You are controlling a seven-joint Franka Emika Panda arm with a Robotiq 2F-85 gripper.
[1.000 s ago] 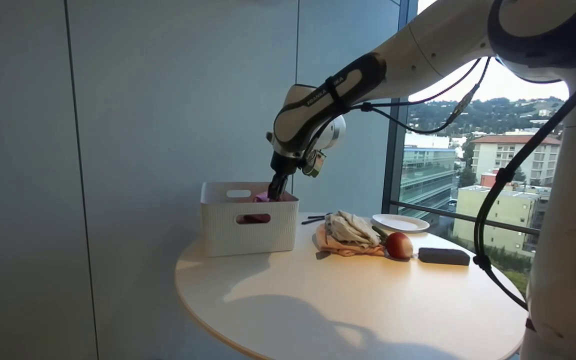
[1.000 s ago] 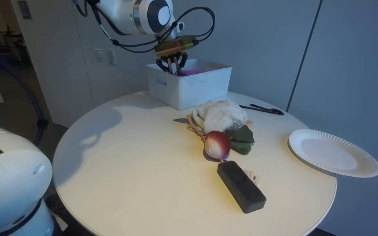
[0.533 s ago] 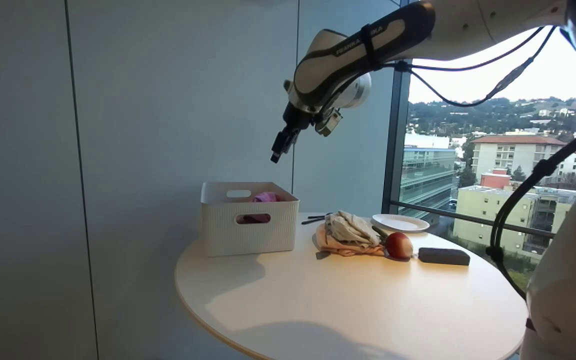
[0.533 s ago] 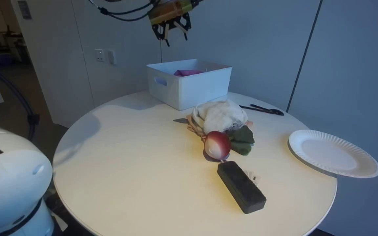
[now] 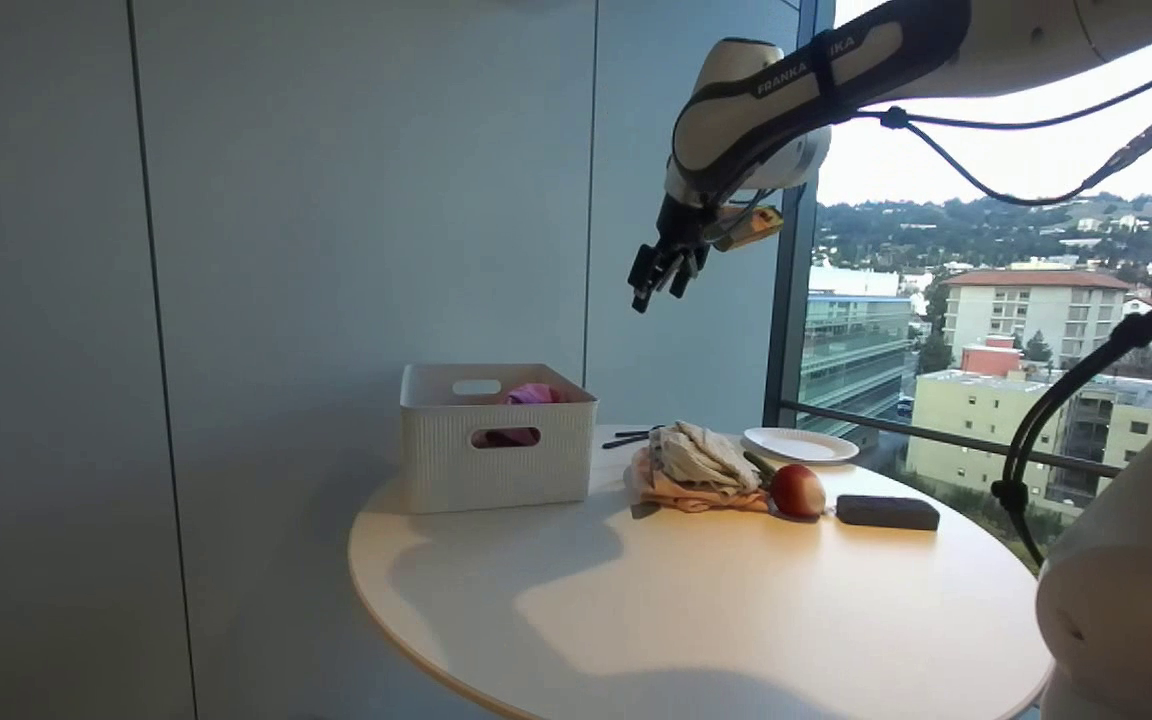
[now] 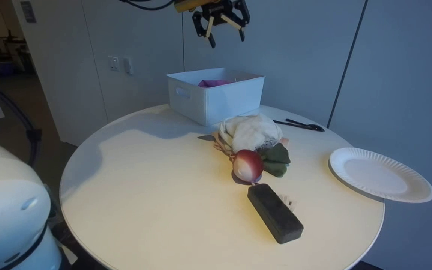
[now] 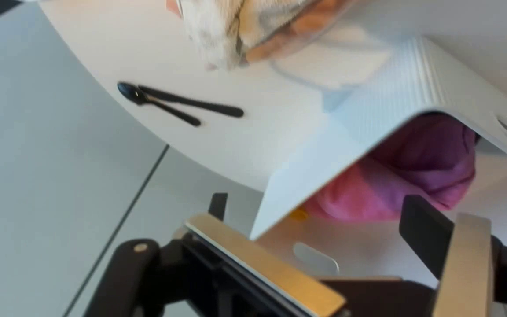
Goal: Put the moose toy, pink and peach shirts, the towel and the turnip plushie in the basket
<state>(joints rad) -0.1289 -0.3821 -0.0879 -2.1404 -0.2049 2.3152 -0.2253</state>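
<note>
The end effector (image 6: 227,38) is held well above the counter (image 6: 144,187), and its 2 fingers (image 7: 427,237) are spread wide apart. In an exterior view the arm (image 5: 786,110) is seen to enter from the right, and the basket (image 5: 501,480) is placed upright at the left, lower than the end effector and apart from it. In the wrist view the pink shirt (image 7: 390,180) is seen bunched inside the basket; just beside it a small yellow piece (image 7: 298,214) is partly hidden by the basket's wall, and what it belongs to cannot be told.

The towel (image 6: 251,133) is heaped on the peach shirt (image 5: 674,494), and the 2 are set on the counter outside the basket, near it. In an exterior view the turnip (image 6: 248,165) is found on the near side of the towel, with its green leaves (image 6: 276,159) turned to the right; whether the peach shirt is touched by it cannot be told. Nearer again, the dark block (image 6: 275,213) is laid by the turnip's root tip, and a small pale item (image 6: 288,201) is seen just to its right. The plate (image 6: 379,174) is placed at the right, well apart, with part of it carried past the counter's edge. In the wrist view a black spoon (image 7: 165,108) and another black utensil (image 7: 196,104) are seen near that edge, at a slight angle to each other.
</note>
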